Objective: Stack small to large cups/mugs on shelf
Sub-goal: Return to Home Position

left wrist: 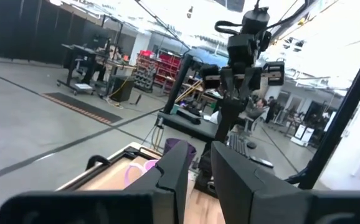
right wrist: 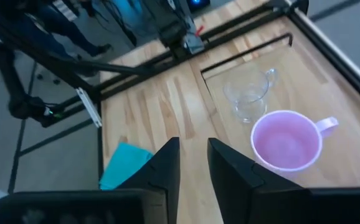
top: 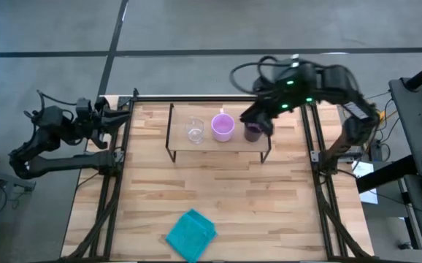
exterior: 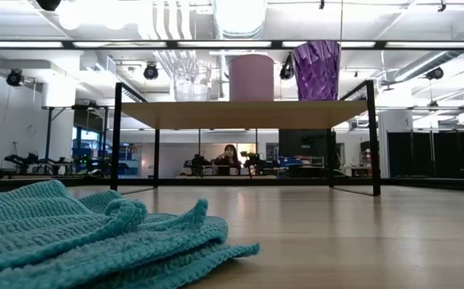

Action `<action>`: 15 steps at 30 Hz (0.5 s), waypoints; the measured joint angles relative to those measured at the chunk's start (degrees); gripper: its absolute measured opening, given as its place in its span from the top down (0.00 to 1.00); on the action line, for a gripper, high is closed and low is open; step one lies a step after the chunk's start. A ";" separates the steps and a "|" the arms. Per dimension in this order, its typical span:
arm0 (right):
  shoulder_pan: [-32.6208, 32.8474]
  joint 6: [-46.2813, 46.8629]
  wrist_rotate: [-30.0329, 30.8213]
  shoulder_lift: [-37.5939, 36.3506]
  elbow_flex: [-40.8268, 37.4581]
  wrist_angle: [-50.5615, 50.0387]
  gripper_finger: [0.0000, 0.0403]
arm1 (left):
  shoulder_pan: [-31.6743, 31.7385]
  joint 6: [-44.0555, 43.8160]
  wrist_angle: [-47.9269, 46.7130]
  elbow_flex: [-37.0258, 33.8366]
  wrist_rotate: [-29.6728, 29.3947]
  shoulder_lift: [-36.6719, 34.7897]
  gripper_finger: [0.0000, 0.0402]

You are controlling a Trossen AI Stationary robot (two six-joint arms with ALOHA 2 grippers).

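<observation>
Glass cup (top: 194,130), mug (top: 223,127), tumbler (top: 252,131) in row on shelf (top: 218,146); cloth (top: 192,235) near front edge.

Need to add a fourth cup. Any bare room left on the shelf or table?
Shelf: a bare strip at its left end, beside the glass cup. The right end is crowded by the purple tumbler and right claw. The table is bare between shelf and teal cloth.

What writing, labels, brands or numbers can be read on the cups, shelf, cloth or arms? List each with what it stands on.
None can be read.
The clear glass cup, pink mug and purple tumbler show no print.
The shelf and teal cloth show no label.
Any marking on the arms or the background room gear is too small or blurred to read.
</observation>
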 joint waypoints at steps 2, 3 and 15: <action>0.00 0.00 0.00 -2.29 -0.03 -0.69 0.81 | 0.00 -0.47 0.01 -0.02 0.00 -0.15 0.86; 0.00 0.00 0.01 -3.51 -0.05 -1.17 0.81 | 0.00 -0.45 0.02 -0.02 0.00 -0.19 0.86; 0.00 -2.30 0.11 -17.83 -0.12 -3.63 0.81 | 0.00 -0.56 0.05 -0.02 -0.01 -0.06 0.86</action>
